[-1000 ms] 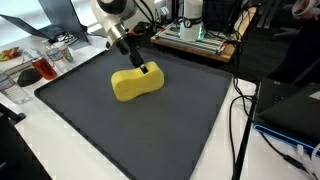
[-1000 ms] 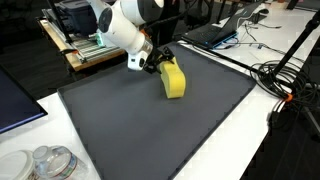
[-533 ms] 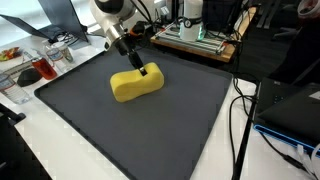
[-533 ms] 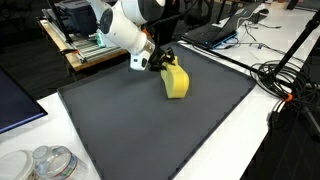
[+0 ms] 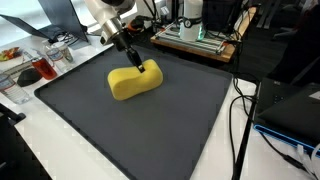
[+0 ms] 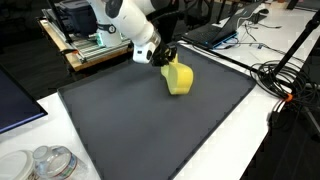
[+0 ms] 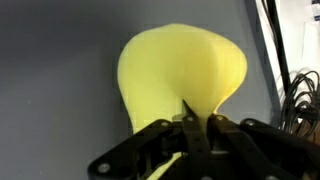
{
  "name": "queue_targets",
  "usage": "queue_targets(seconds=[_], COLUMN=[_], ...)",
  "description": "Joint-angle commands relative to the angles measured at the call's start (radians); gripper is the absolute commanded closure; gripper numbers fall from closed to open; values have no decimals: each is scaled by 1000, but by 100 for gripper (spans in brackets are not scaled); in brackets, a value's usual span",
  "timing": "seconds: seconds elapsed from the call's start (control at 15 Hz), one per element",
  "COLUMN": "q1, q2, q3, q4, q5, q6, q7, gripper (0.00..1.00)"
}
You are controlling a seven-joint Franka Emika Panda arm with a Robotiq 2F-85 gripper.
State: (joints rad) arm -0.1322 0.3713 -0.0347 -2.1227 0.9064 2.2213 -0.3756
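one yellow sponge (image 5: 132, 83), rounded and thick, lies on the dark grey mat (image 5: 150, 130), toward the mat's far side in both exterior views. my gripper (image 5: 142, 68) comes down on the narrow middle of it. in the wrist view my gripper (image 7: 195, 118) has its two black fingers drawn almost together, biting into the soft edge of the yellow sponge (image 7: 180, 70), so i have it in a tight pinch. whether the sponge is raised off the mat i cannot tell.

in an exterior view the yellow sponge (image 6: 179, 79) sits near the mat's back edge, with the dark grey mat (image 6: 150, 130) spreading out toward the camera. the mat rests on a white table (image 5: 28, 128).

off the mat, a red can stands, and just beside it is a clear bottle with a red-marked label. a lidded tub and a clear bottle stand at a table corner in an exterior view; what is in them i cannot make out. black cables (image 5: 240, 100) run along the mat's side.
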Motion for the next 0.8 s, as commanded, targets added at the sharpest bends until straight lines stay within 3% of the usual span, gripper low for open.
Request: queue_targets(seconds=[0.0,0.33,0.73], q1=[91,231,235], q2=[-146,-279,-363], q3=[-33,-59,46], q4=[-35,2,112], q5=[-267,-686,-1126], q6=[27,-50,-277], q7=[256,613,865], gripper=[95,94,94])
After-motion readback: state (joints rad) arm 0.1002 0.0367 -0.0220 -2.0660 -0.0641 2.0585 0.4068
